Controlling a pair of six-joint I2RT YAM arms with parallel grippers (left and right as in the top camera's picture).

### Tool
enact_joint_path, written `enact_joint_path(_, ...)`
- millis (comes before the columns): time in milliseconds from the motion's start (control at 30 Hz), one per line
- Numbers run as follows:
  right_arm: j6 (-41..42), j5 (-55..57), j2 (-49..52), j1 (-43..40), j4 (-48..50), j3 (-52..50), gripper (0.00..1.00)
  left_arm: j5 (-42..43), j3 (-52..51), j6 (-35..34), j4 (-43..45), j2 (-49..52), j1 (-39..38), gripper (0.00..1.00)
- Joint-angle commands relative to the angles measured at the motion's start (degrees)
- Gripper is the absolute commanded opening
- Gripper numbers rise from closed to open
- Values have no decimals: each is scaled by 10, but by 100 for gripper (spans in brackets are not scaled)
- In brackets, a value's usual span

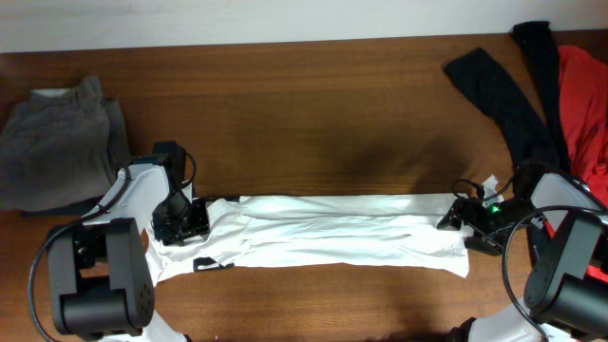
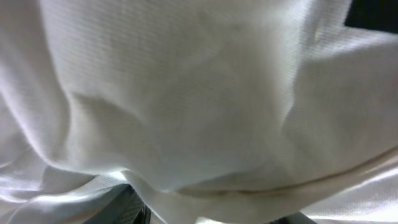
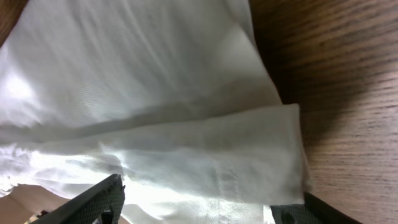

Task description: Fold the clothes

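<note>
- The white T-shirt (image 1: 332,233) lies across the near part of the wooden table (image 1: 313,114). It is gathered into 1 long, low band running from one arm to the other.
- It looks thin, soft and light, with no stiffness. It will likely sag and slide over itself wherever it is unsupported, and the layers can slip apart if only the top one is pinched.
- The best hold is probably at the 2 short ends, through every layer near the corners, so the band lifts evenly.
- The left gripper (image 1: 180,223) sits on the shirt's left end, where the cloth bunches around it. Its wrist camera shows nothing but white cloth pressed close, so I cannot tell whether the fingers are clenched or released.
- The right gripper (image 1: 454,220) is at the shirt's right end. In its wrist view the 2 fingers (image 3: 99,199) stand well apart, released. The folded edge lies between them and bare wood is just beside it.
- A long black garment (image 1: 508,90) and an orange-red garment (image 1: 584,95) lie at the far right, not yet folded and well apart from the shirt.
- A folded grey garment (image 1: 57,142) rests at the far left.
</note>
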Motion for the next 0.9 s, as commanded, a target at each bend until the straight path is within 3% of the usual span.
enact_joint_path(0,-13,-37,18,0,31,-16,78,-4,-5,-3,2,-12,-1,49)
enact_joint_path(267,-13,-71,18,0,48,-16,73,-4,-5,-3,2,-12,-1,49)
enact_joint_path(433,-13,-71,18,0,54,-16,47,-4,-5,-3,2,-12,-1,49)
enact_joint_path(500,-13,-71,18,0,58,-16,32,-4,-5,-3,2,-12,-1,49)
enact_joint_path(700,-13,-50,18,0,64,-16,4,-4,-5,-3,3,-12,-1,49)
enact_joint_path(867,8,26,12,-6,52,5,4,12,7,-3,2,-12,-1,49)
